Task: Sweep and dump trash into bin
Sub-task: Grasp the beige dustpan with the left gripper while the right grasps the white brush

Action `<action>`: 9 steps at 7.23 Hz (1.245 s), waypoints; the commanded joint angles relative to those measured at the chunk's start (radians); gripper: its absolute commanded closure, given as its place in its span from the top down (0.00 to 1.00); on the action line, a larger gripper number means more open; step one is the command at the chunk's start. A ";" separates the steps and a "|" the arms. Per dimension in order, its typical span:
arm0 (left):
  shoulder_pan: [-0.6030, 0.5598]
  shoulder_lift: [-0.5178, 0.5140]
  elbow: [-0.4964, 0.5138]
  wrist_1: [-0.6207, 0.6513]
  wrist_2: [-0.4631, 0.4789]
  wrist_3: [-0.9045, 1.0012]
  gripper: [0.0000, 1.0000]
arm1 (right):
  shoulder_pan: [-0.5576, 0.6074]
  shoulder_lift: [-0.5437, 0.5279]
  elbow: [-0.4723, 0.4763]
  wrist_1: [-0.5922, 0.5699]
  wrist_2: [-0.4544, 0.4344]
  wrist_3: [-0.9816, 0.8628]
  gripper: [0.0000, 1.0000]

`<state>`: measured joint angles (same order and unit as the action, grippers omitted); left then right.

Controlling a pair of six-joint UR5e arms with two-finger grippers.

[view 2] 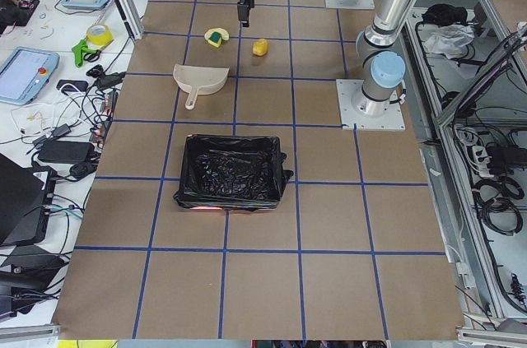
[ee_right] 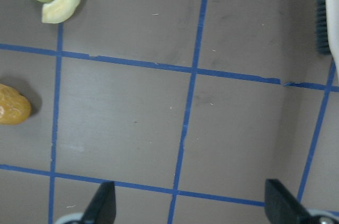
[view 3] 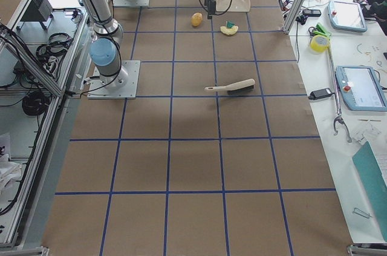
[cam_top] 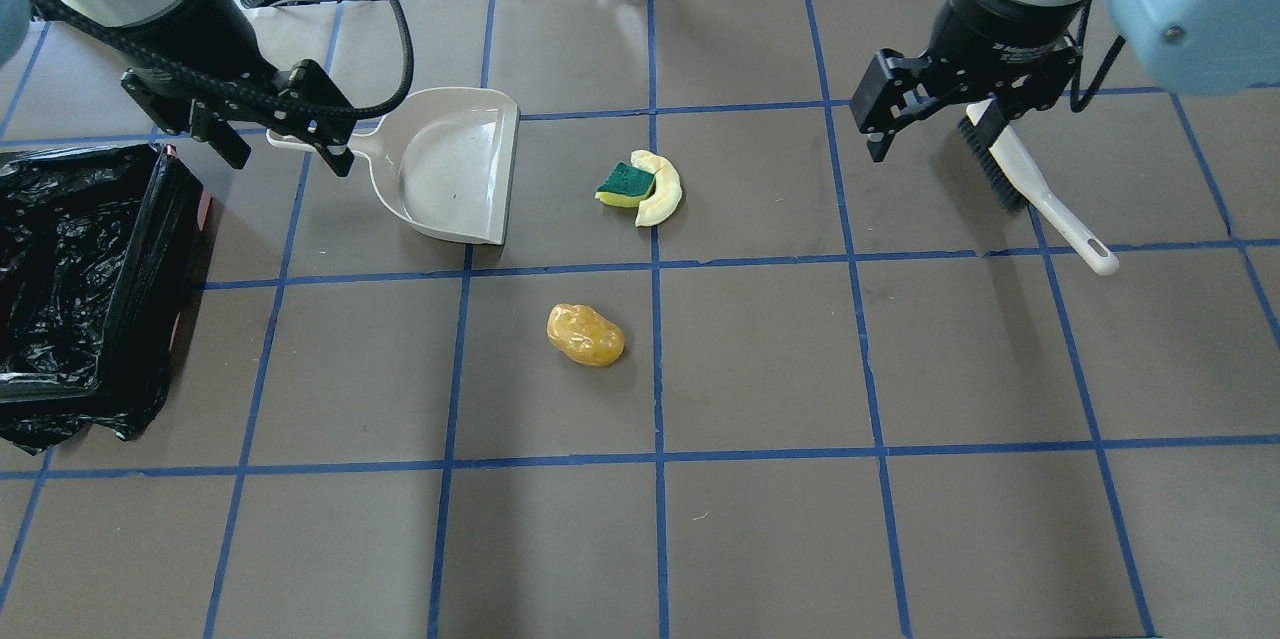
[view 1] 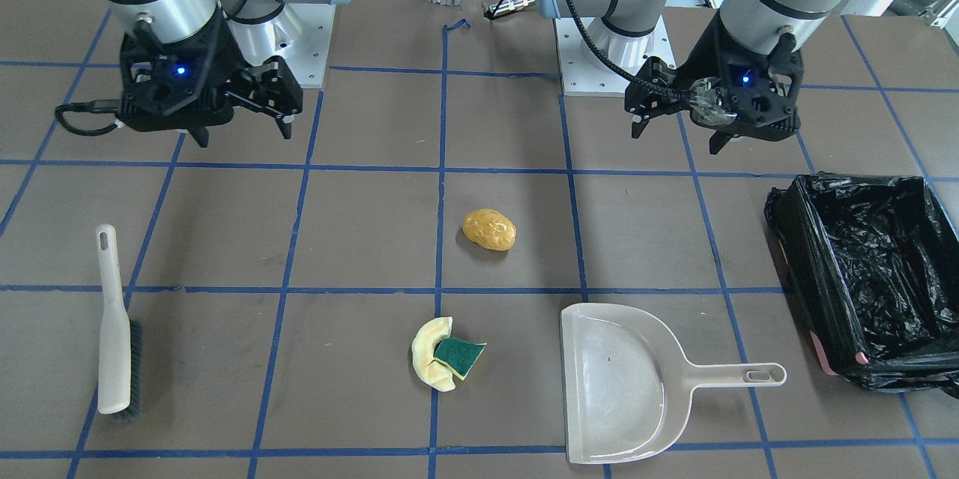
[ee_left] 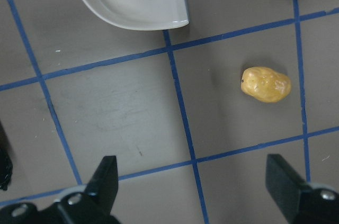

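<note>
The trash lies mid-table: an orange-brown potato-like lump (view 1: 489, 229) (cam_top: 585, 335) (ee_left: 266, 84), and a pale yellow crescent slice (view 1: 425, 357) (cam_top: 664, 193) touching a green-and-yellow sponge piece (view 1: 459, 356) (cam_top: 624, 183). The bin (view 1: 788, 239) (cam_top: 165, 249), lined with a black bag, stands at the robot's left end. My left gripper (view 1: 678, 130) (cam_top: 288, 154) (ee_left: 193, 181) hangs open and empty above bare table. My right gripper (view 1: 243, 133) (cam_top: 935, 134) (ee_right: 190, 205) hangs open and empty beside the brush.
A beige dustpan (view 1: 622, 381) (cam_top: 455, 164) lies between the bin and the sponge piece, mouth toward the trash. A beige hand brush (view 1: 115, 329) (cam_top: 1030, 184) lies at the robot's right. Cables and devices sit beyond the far table edge.
</note>
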<state>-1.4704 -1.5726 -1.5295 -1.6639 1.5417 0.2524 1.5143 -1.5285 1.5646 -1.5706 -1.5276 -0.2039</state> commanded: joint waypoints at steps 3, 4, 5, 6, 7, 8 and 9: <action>0.007 0.037 -0.017 -0.005 0.005 -0.074 1.00 | -0.219 0.193 0.002 -0.187 -0.066 -0.374 1.00; 0.010 0.008 -0.015 0.003 0.005 -0.076 1.00 | -0.242 0.250 0.005 -0.244 -0.066 -0.420 1.00; 0.012 -0.001 -0.015 0.015 0.000 -0.079 1.00 | -0.275 0.284 0.034 -0.277 -0.069 -0.525 1.00; 0.024 0.005 -0.015 0.015 0.001 -0.065 1.00 | -0.307 0.290 0.089 -0.329 -0.072 -0.637 1.00; 0.027 0.000 -0.014 0.016 0.011 -0.073 1.00 | -0.325 0.287 0.185 -0.435 -0.116 -0.693 0.99; 0.038 -0.007 -0.012 0.097 0.009 -0.118 1.00 | -0.341 0.287 0.274 -0.539 -0.146 -0.768 0.99; 0.042 -0.036 -0.038 0.257 0.012 -0.234 1.00 | -0.350 0.289 0.313 -0.575 -0.147 -0.813 0.98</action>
<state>-1.4361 -1.5841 -1.5489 -1.5539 1.5511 0.1203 1.1804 -1.2410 1.8041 -2.0682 -1.6586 -0.9451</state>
